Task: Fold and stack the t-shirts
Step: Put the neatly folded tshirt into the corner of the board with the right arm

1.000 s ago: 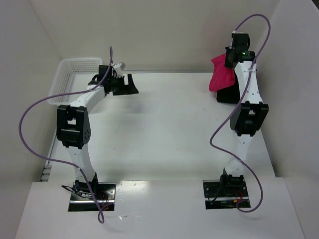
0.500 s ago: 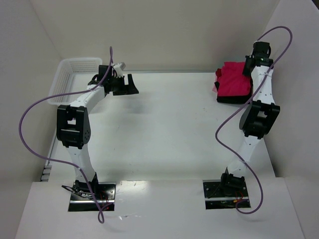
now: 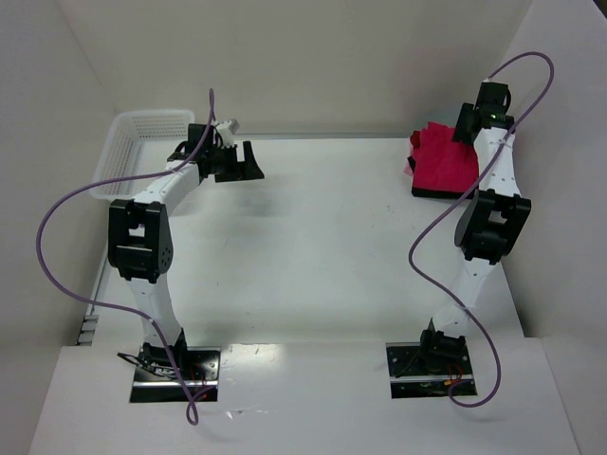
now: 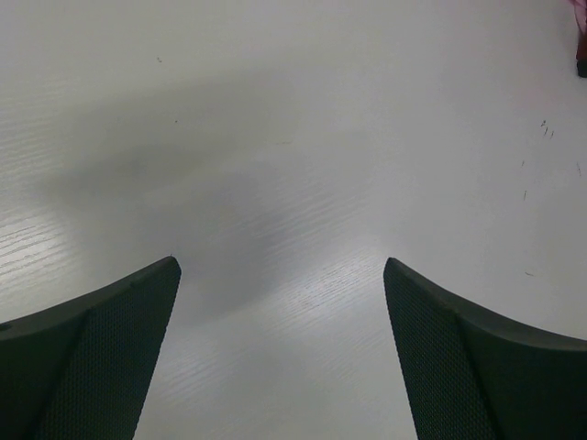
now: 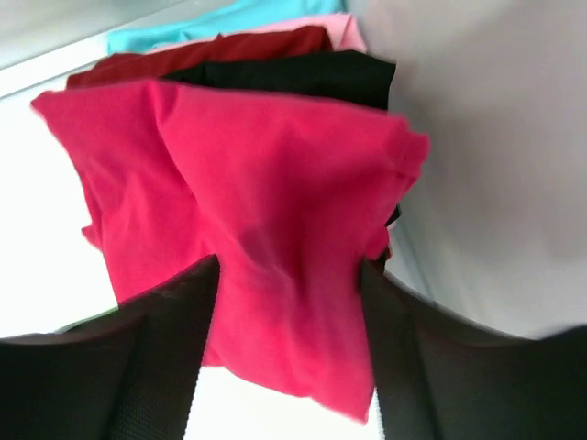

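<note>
The crimson-red t-shirt (image 3: pixel 444 161) lies folded on top of the pile at the far right corner of the surface (image 3: pixel 313 227), with the black t-shirt (image 5: pixel 303 75) directly under it. So I judge the stacking as nearly finished, though the red one looks a little loose at its edges. My right tool (image 5: pixel 289 268) hangs just over the red cloth with its jaws apart; whether the pads touch the cloth I cannot tell from this close view. My left tool (image 4: pixel 282 264) is wide apart and holds nothing, near the white basket (image 3: pixel 128 152). I see no other shirt waiting, so probably only taking the right arm away is left.
</note>
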